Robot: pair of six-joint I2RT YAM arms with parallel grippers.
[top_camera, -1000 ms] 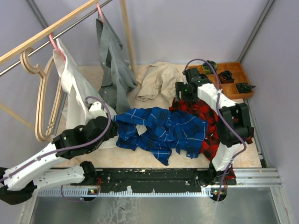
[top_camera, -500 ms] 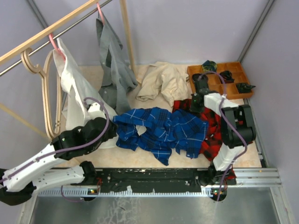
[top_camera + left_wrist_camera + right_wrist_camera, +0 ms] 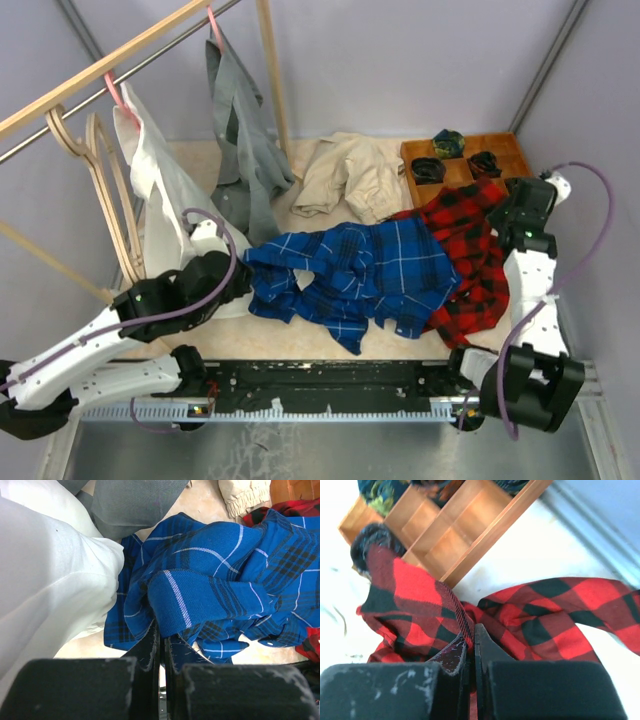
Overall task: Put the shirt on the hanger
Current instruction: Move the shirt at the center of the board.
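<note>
The blue checked shirt (image 3: 350, 275) lies crumpled in the middle of the table. My left gripper (image 3: 235, 272) is at its left end, shut on a fold of the shirt (image 3: 215, 580), with the fingertips (image 3: 159, 630) pinching the cloth. The pale beige hanger (image 3: 58, 130) hangs on the rail at far left, turned nearly edge-on. My right gripper (image 3: 515, 215) is at the right side, shut on the edge of the red-and-black plaid shirt (image 3: 410, 590), which stretches from the gripper (image 3: 471, 632) toward the blue shirt.
The red plaid shirt (image 3: 470, 260) lies against the blue shirt's right side. A white shirt (image 3: 160, 190) and a grey garment (image 3: 235, 120) hang from the rail on pink hangers. A beige garment (image 3: 350, 175) lies behind. A wooden compartment tray (image 3: 478, 143) stands at back right.
My right gripper has shut on the red plaid shirt and swung right, dragging it out toward the table's right side. The beige hanger has turned on the rail. The left arm holds still.
</note>
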